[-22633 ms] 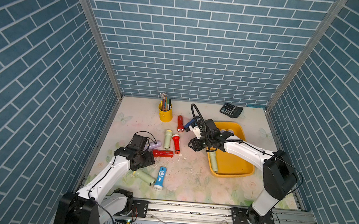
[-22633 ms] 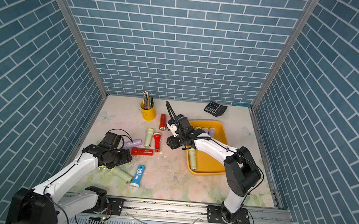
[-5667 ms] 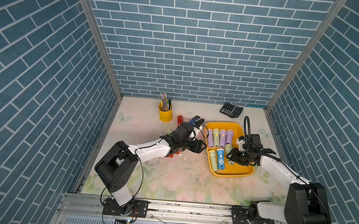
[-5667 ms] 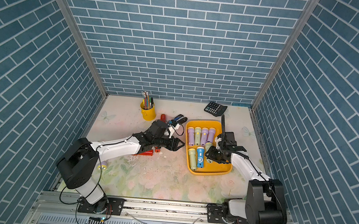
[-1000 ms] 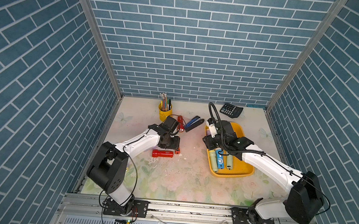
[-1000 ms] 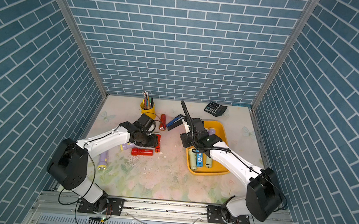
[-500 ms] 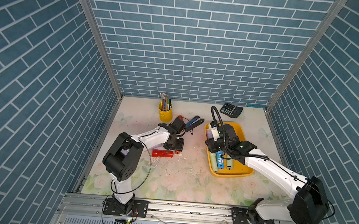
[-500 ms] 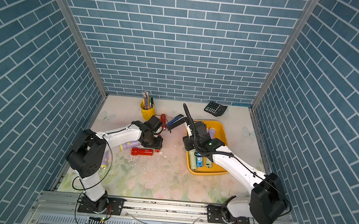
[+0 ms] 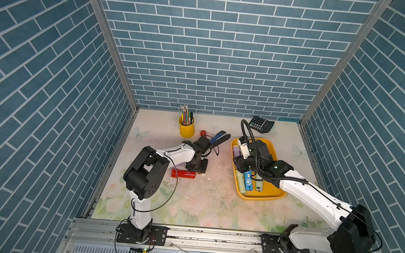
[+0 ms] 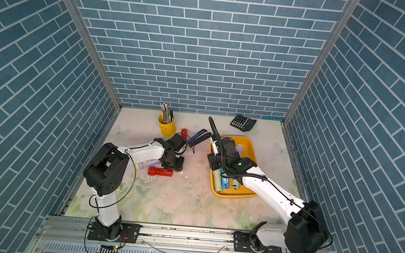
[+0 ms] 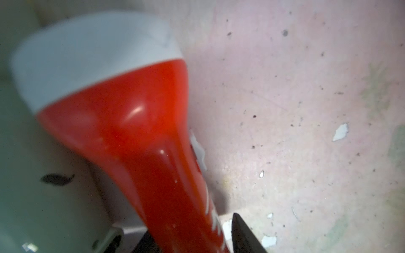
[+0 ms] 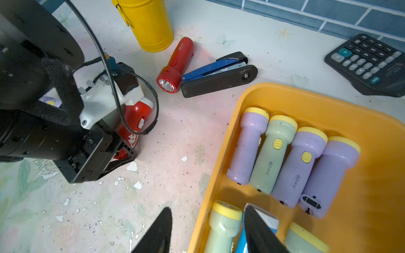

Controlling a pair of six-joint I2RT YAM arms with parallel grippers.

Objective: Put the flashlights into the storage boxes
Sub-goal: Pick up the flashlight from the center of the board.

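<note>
My left gripper is down at the table, its fingers closed against the body of a red flashlight with a white head, seen too in the right wrist view. That flashlight lies on the table. A second red flashlight lies just in front of it, and a third rests by the stapler. A lilac flashlight pokes out beneath the left arm. The yellow storage box holds several lilac, green and blue flashlights. My right gripper hangs open and empty over the box's left rim.
A yellow pen cup stands at the back. A blue-and-black stapler lies between the cup and the box, and a black calculator sits at the back right. Flakes of paint litter the table.
My left gripper has come down and well over to the right onto the white-headed red flashlight and its jaws have narrowed around it. The right gripper has risen and moved to the right.
</note>
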